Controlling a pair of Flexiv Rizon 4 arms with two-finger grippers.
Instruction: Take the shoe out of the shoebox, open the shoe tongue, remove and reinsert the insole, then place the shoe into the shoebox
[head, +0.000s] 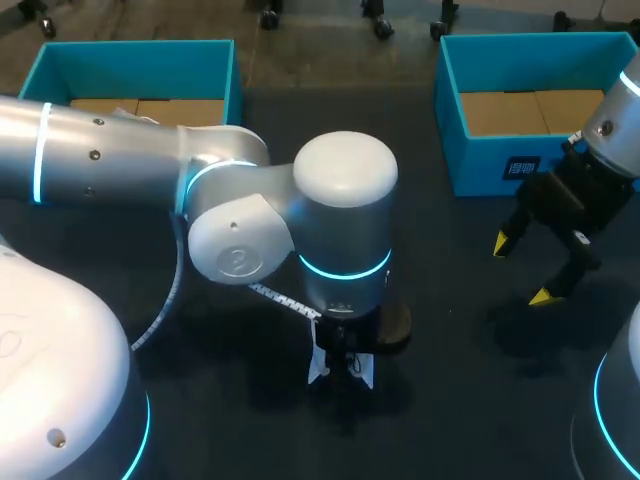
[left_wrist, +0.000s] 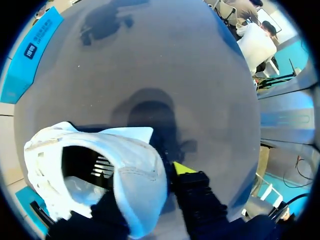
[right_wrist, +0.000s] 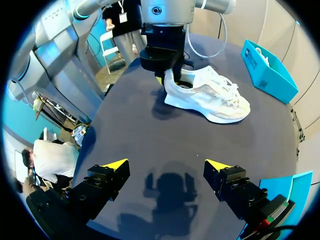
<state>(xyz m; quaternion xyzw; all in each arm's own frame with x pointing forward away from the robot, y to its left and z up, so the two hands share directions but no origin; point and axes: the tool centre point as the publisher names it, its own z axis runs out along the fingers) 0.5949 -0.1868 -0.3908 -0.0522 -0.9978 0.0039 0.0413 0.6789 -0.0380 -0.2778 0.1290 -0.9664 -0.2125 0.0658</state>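
A white shoe (right_wrist: 210, 97) stood on its sole on the dark counter (right_wrist: 150, 135), outside the teal shoebox (right_wrist: 267, 72). The left gripper (right_wrist: 167, 77) pinched its heel collar, one finger inside the opening. The shoe's long axis ran away from that gripper, heel to toe. The right gripper (right_wrist: 165, 172) hung wide and empty, well apart, facing the shoe's side.

The left arm (head: 120, 160) was silver-grey, with rounded white joint caps, glowing cyan rings, small screws and a grey cable. The right tool (head: 521, 270) was black with yellow tips.
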